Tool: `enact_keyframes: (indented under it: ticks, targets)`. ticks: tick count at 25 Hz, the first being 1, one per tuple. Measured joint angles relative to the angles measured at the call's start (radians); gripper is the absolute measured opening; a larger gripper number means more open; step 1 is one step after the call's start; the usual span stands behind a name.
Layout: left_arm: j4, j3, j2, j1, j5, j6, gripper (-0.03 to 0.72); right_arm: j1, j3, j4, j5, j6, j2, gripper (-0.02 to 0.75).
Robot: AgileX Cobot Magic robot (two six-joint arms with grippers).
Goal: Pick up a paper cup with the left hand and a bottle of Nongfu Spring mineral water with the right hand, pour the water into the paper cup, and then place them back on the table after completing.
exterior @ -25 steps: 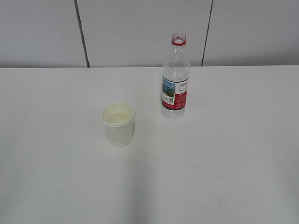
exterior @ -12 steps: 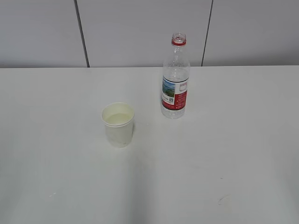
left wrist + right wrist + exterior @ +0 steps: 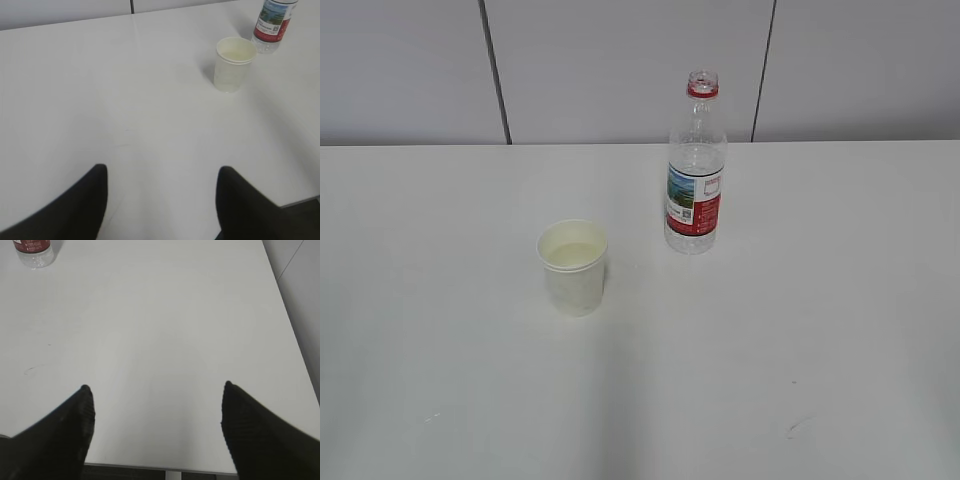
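Note:
A white paper cup [image 3: 573, 266] stands upright on the white table [image 3: 800, 330], with its pale inside showing. It also shows in the left wrist view [image 3: 233, 64]. An uncapped clear bottle [image 3: 695, 165] with a red and white label stands behind and right of the cup; its base shows in the left wrist view [image 3: 274, 25] and in the right wrist view [image 3: 33, 251]. My left gripper [image 3: 162, 172] is open and empty, well in front of the cup. My right gripper [image 3: 156, 390] is open and empty near the table's front edge. Neither arm shows in the exterior view.
A grey panelled wall [image 3: 620, 60] runs behind the table. The table's right edge [image 3: 290, 340] and front edge [image 3: 160, 470] show in the right wrist view. A small dark mark [image 3: 798, 426] lies on the table at the front right.
The cup and bottle have not moved. The faint mark at the table's front right looks slightly shifted between frames.

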Motion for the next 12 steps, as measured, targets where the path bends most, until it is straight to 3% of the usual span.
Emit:
enact_keyframes:
  ticks: [12]
  targets:
    - [0.000, 0.000, 0.000, 0.000, 0.000, 0.000, 0.427, 0.000, 0.000, 0.000, 0.000, 0.000, 0.000, 0.586]
